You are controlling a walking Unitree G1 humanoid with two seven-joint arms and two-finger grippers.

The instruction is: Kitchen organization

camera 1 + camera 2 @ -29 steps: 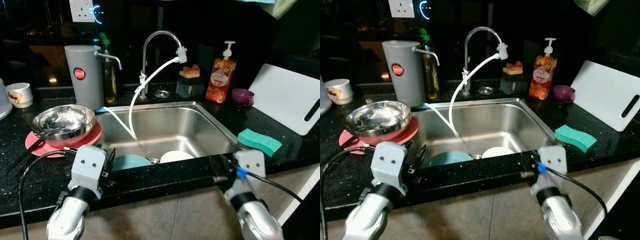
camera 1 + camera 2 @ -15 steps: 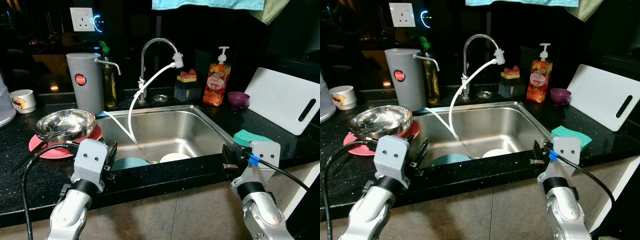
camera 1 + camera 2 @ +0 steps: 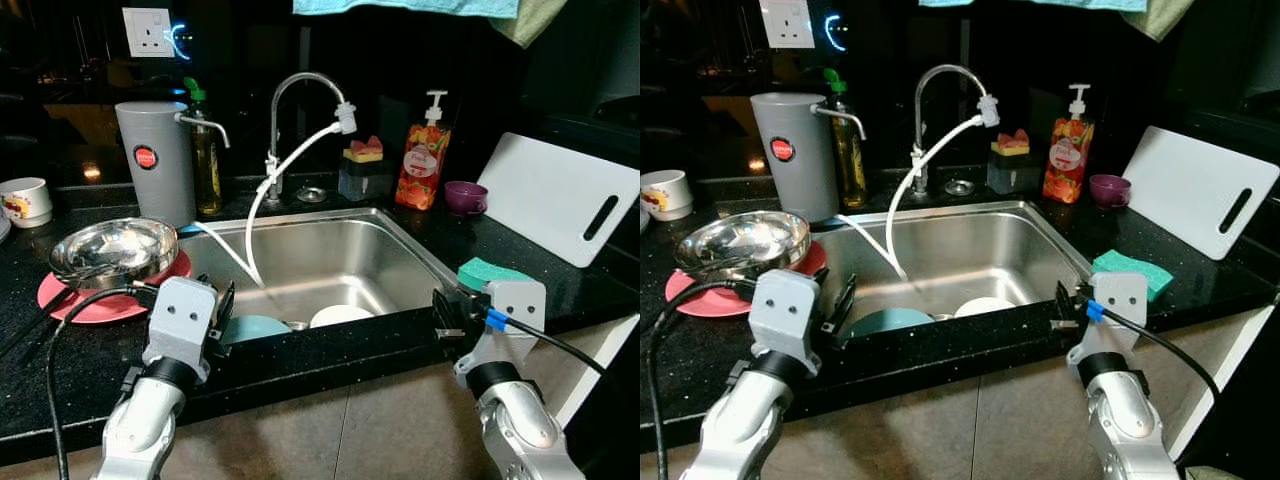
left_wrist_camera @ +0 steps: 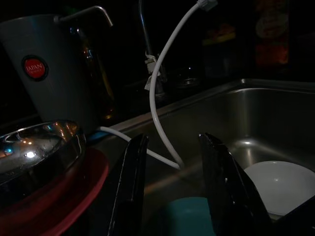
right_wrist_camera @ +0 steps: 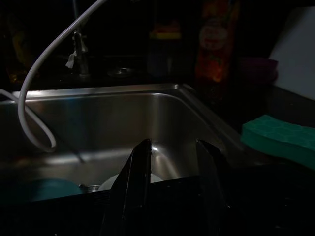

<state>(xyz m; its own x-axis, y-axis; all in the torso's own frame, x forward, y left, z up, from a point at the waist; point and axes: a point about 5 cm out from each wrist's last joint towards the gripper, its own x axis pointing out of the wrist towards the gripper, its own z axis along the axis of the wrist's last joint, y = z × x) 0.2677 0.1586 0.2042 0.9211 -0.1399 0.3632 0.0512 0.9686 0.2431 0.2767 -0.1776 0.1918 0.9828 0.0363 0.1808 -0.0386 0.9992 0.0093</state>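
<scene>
A steel sink (image 3: 345, 250) holds a teal plate (image 3: 255, 327) and a white dish (image 3: 340, 316) near its front wall. A steel bowl (image 3: 105, 250) sits on a red plate (image 3: 70, 298) on the black counter to the left. My left gripper (image 3: 222, 305) is open at the counter's front edge, between the red plate and the sink, and points at the teal plate (image 4: 189, 216). My right gripper (image 3: 443, 315) is open at the sink's front right corner, just beside a green sponge (image 3: 480, 272). Neither gripper holds anything.
A grey jug (image 3: 155, 160), an oil bottle (image 3: 205, 160), a faucet (image 3: 290, 100) with a white hose (image 3: 270, 190), a sponge holder (image 3: 360, 170), a soap bottle (image 3: 415, 165) and a purple cup (image 3: 466, 196) line the back. A white cutting board (image 3: 555, 195) leans at right. A mug (image 3: 25, 200) stands far left.
The whole picture has shifted as the camera moved. Both grippers stay open at the counter's front edge. The right wrist now sits a little higher, level with the sponge.
</scene>
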